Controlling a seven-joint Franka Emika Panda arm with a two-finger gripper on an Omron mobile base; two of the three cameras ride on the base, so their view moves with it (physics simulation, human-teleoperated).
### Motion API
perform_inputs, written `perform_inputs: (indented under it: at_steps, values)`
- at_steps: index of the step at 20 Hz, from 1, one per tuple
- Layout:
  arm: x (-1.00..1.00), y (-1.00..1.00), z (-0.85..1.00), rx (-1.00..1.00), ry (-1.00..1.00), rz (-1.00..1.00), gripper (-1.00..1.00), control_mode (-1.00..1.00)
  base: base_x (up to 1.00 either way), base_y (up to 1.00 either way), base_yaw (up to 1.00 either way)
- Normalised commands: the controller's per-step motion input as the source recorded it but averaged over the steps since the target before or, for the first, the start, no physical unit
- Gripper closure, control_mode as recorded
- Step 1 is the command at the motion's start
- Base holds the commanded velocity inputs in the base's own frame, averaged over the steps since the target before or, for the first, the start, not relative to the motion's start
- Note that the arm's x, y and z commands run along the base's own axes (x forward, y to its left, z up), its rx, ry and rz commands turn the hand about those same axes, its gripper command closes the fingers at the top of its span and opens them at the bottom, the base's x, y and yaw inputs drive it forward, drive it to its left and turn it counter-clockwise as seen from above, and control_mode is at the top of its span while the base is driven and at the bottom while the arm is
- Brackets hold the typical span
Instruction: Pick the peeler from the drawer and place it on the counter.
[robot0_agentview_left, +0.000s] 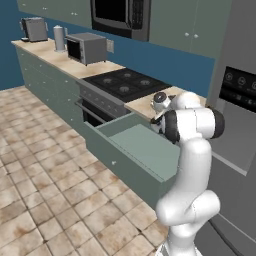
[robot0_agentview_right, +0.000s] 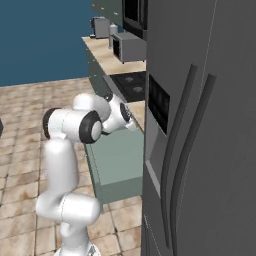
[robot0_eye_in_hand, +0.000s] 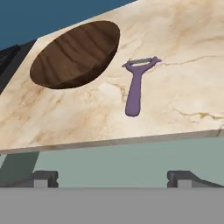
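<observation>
The purple peeler (robot0_eye_in_hand: 135, 85) lies flat on the beige marble counter (robot0_eye_in_hand: 183, 87), its forked head pointing away from me, free of any grip. In the hand view my gripper (robot0_eye_in_hand: 113, 178) is open, with nothing between its two dark fingertips (robot0_eye_in_hand: 43, 177). It sits back from the counter's front edge, apart from the peeler. The grey-green drawer (robot0_agentview_left: 145, 145) stands pulled out below the counter (robot0_agentview_left: 145, 104), and its visible inside looks bare. My arm bends over the drawer toward the counter, with the hand (robot0_agentview_right: 122, 114) near the counter's edge.
A wooden bowl (robot0_eye_in_hand: 76, 54) sits on the counter just left of the peeler. The black gas stovetop (robot0_agentview_left: 125, 82) and the dark oven door (robot0_agentview_left: 97, 114) lie left of the drawer. A tall grey fridge (robot0_agentview_right: 200, 150) stands at the right. Tiled floor (robot0_agentview_left: 45, 165) spreads out to the left.
</observation>
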Motion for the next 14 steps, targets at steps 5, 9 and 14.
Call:
perform_inputs:
  at_steps: [5, 9, 14]
  values:
    - [-1.00, 1.00, 0.14, 0.00, -0.01, 0.11, -1.00, -1.00, 0.00, 0.00, 0.00]
    - [-1.00, 0.85, 0.74, 0.10, 0.00, 0.11, -1.00, -1.00, 0.00, 0.00, 0.00]
    - [-0.96, 0.22, 1.00, 0.16, 0.02, 0.03, -1.00, -1.00, 0.00, 0.00, 0.00]
